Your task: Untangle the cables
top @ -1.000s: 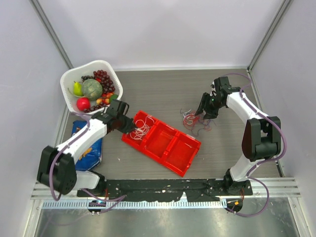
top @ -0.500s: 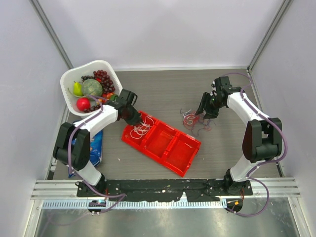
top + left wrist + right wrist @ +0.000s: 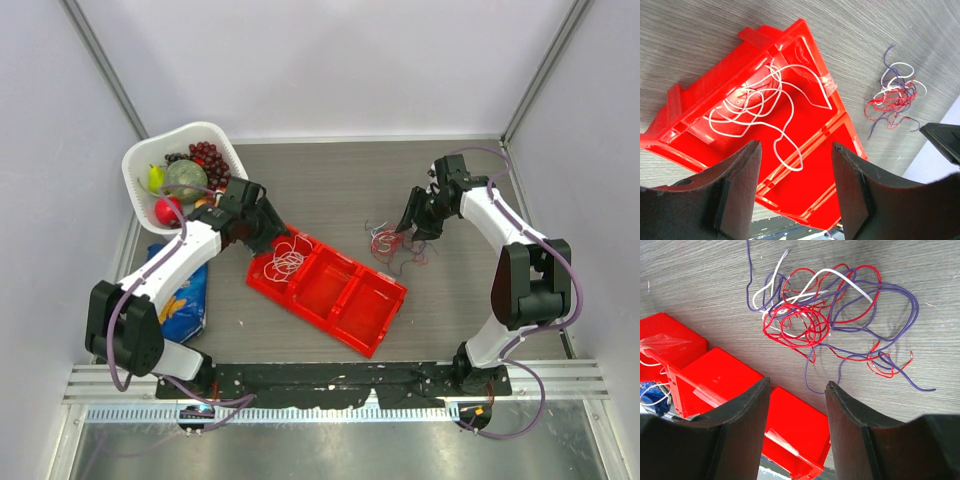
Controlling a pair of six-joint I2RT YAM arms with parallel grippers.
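Holding one white cable (image 3: pixel 747 102) in its end compartment, the red tray (image 3: pixel 350 295) lies near the tangled cables (image 3: pixel 810 322) on the table (image 3: pixel 330 180). Empty, the left fingers (image 3: pixel 740 185) and right fingers (image 3: pixel 740 415) gape. Overhead alone shows a fruit basket (image 3: pixel 205 127).

Camera layout: overhead plus two wrists.
Top view looks down over the whole table (image 3: pixel 330 180); both close wrist views face downward, sharing the red tray (image 3: pixel 800 200) and the cables (image 3: pixel 810 320).

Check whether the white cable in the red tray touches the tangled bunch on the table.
Apart. Left wrist view: the white cable lies inside the red tray, with bare table between tray and the tangled bunch.
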